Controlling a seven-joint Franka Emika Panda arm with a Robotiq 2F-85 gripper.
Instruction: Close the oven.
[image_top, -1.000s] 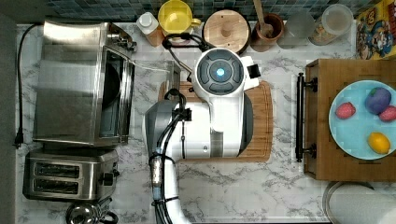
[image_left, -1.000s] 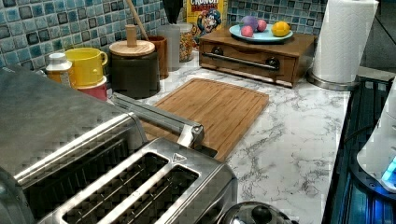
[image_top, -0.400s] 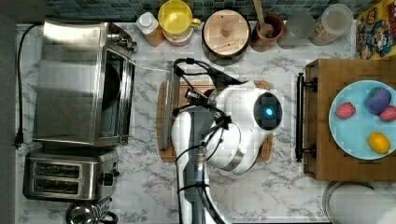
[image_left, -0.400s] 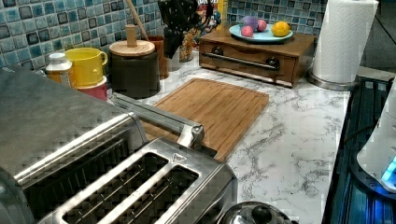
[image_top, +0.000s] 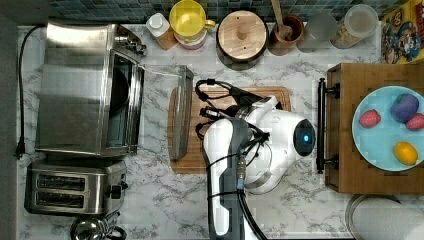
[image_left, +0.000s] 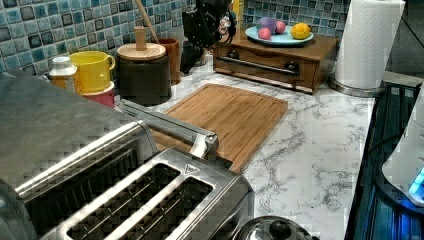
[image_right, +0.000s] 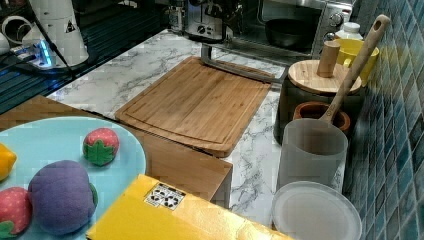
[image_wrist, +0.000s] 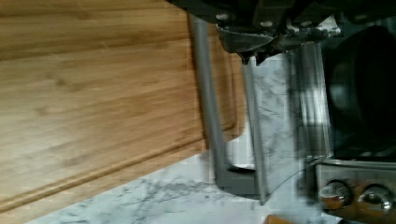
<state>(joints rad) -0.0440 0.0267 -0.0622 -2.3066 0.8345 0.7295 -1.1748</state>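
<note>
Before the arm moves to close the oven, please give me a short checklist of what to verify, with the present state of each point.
1. Oven door is open and lying flat: ok, it needs closing.
2. Door handle bar free of objects: ok.
3. Handle overhangs the wooden cutting board; whether they touch: cannot tell.
4. Dark pan sits inside the cavity, not sticking out: ok.
5. Gripper near the handle: ok, it hangs over the cutting board.
6. Jaws open or shut: cannot tell.

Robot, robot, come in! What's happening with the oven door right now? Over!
Gripper up by the door handle, off the door. Oven door hanging open over the cutting board. Nothing blocking the handle.
</note>
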